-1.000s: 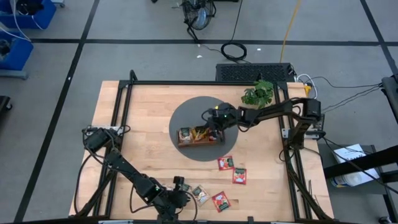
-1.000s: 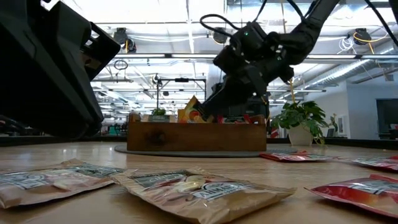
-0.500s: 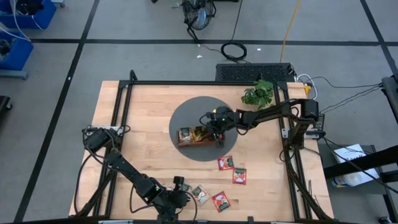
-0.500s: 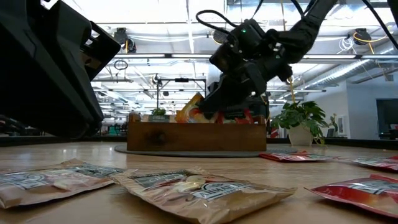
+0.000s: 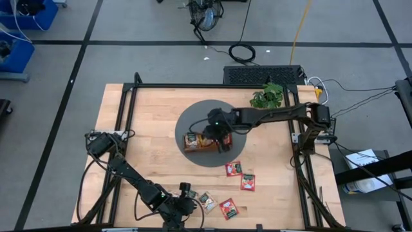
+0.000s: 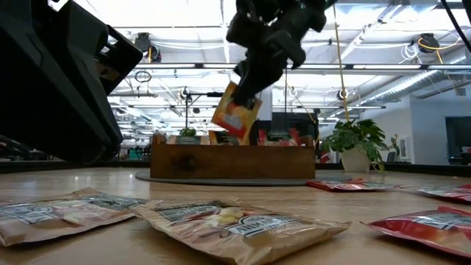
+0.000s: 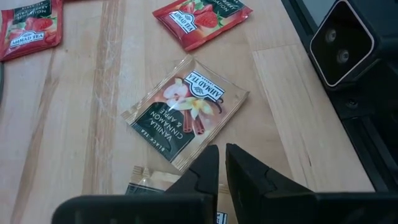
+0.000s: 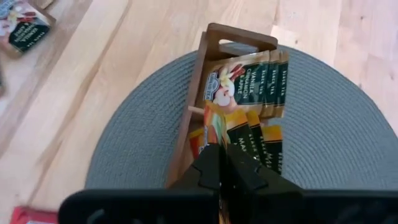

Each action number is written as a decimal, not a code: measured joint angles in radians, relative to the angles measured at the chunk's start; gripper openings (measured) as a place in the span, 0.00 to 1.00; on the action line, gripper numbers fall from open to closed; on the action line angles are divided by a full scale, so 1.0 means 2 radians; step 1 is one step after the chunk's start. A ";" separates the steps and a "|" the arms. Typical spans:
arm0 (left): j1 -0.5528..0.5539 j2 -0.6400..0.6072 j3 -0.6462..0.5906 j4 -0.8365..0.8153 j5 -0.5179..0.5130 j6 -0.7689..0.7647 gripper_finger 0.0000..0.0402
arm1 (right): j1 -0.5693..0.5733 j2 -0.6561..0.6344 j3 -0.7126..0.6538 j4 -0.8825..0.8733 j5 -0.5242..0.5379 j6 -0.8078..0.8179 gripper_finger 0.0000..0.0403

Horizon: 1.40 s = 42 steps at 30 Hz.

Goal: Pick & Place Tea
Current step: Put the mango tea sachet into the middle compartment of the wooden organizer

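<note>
The right gripper [image 6: 246, 92] hangs above the tray [image 6: 232, 162], its fingers pinched on the top edge of an orange sachet [image 6: 235, 114] that dangles tilted just over the middle compartment. More sachets stand in the tray [image 8: 205, 81], and others lie on the table [image 5: 129, 122] near the left gripper [image 7: 222, 163], whose fingers are nearly together and hold nothing. The sachets look light, thin and floppy with slick foil, so an edge pinch seems right, though one may swing or slip.
</note>
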 joint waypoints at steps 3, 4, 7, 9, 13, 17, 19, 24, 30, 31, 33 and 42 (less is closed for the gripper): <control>0.000 0.000 0.000 0.000 0.000 0.000 0.09 | 0.000 0.000 0.017 -0.024 -0.001 0.000 0.00; 0.000 0.000 0.000 0.000 0.000 0.000 0.09 | 0.001 0.001 0.018 -0.024 -0.002 0.000 0.00; 0.000 0.000 0.000 0.001 0.000 0.000 0.09 | 0.001 0.010 0.019 -0.031 -0.001 -0.006 0.00; 0.000 0.000 0.000 0.001 0.000 0.000 0.09 | 0.001 0.020 0.019 -0.044 0.000 -0.005 0.00; 0.002 0.000 0.000 0.003 -0.004 0.001 0.09 | 0.004 0.054 0.040 -0.067 0.004 -0.008 0.00; 0.004 0.000 0.000 0.003 -0.004 0.000 0.09 | 0.009 0.086 0.069 -0.083 0.026 -0.019 0.00; 0.004 0.000 0.000 0.001 -0.004 -0.001 0.09 | 0.009 0.101 0.083 -0.089 0.025 -0.023 0.00; 0.004 0.000 0.000 -0.002 -0.004 -0.001 0.09 | 0.008 0.121 0.094 -0.093 0.027 -0.035 0.00; 0.003 0.000 0.000 -0.004 -0.004 -0.002 0.09 | 0.008 0.125 0.093 -0.067 0.025 -0.038 0.05; 0.003 0.000 0.000 -0.004 -0.004 -0.004 0.09 | 0.008 0.125 0.093 -0.065 0.025 -0.037 0.07; 0.003 0.000 0.000 -0.004 -0.004 -0.006 0.09 | 0.008 0.125 0.093 -0.062 0.025 -0.037 0.10; 0.003 0.000 0.000 -0.005 -0.004 -0.010 0.09 | 0.008 0.123 0.086 -0.045 0.025 -0.032 0.28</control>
